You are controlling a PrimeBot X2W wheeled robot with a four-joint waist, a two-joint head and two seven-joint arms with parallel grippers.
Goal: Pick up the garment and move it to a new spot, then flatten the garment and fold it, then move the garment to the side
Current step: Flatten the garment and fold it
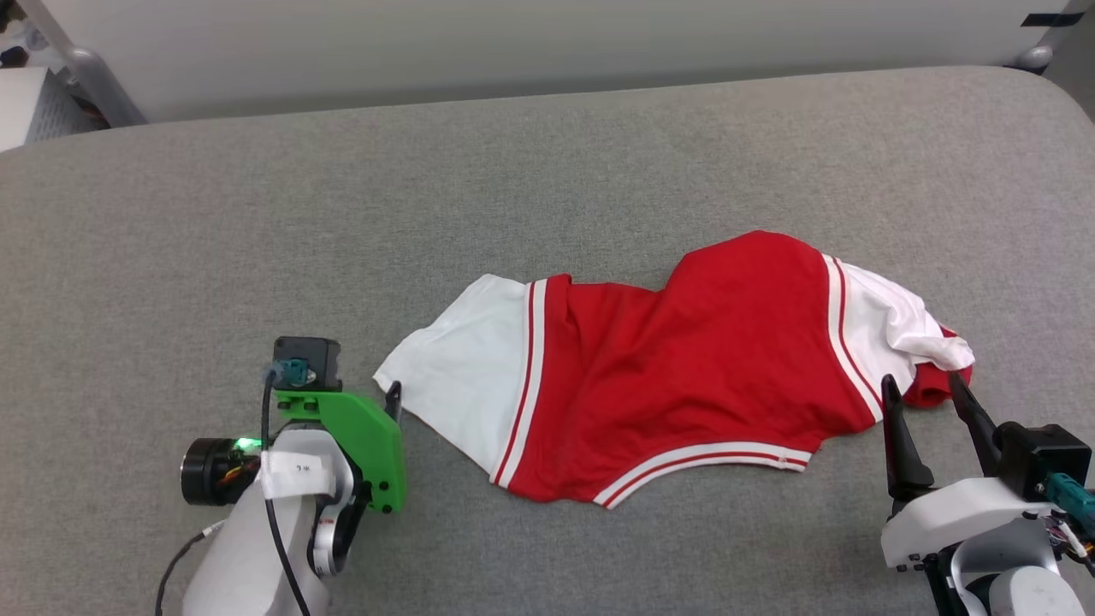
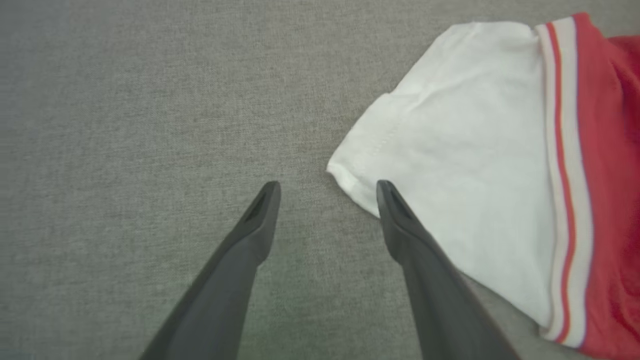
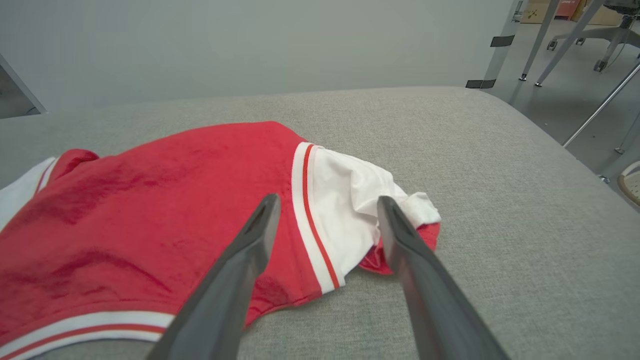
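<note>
Red cloth with white sleeves, the garment [image 1: 684,376] lies spread sideways across the middle of the grey pad [image 1: 547,154]. Its plain side faces up, the striped collar edge is nearest the robot, and no lettering is in sight. It is not flat. The body humps up toward the far right, and the right sleeve [image 3: 350,200] is crumpled with a fold of red tucked under it. The left sleeve [image 2: 450,150] lies smooth. The left gripper [image 2: 327,187] hangs just off that sleeve's near corner, its fingers apart and empty, with one fingertip at or over the hem. The right gripper [image 1: 922,381] is likewise spread and empty, its fingers pointing at the bunched sleeve from the near side. Nothing is held, so I judge this to be the approach before a grasp by the left gripper alone, either for the first lift or for stretching the shirt flat. Which of the two it is cannot be told from the pictures. Next, only the left gripper should close on its sleeve. The left needs to shift a little toward the cloth so both fingers bracket the hem. The right should stay open and empty.
</note>
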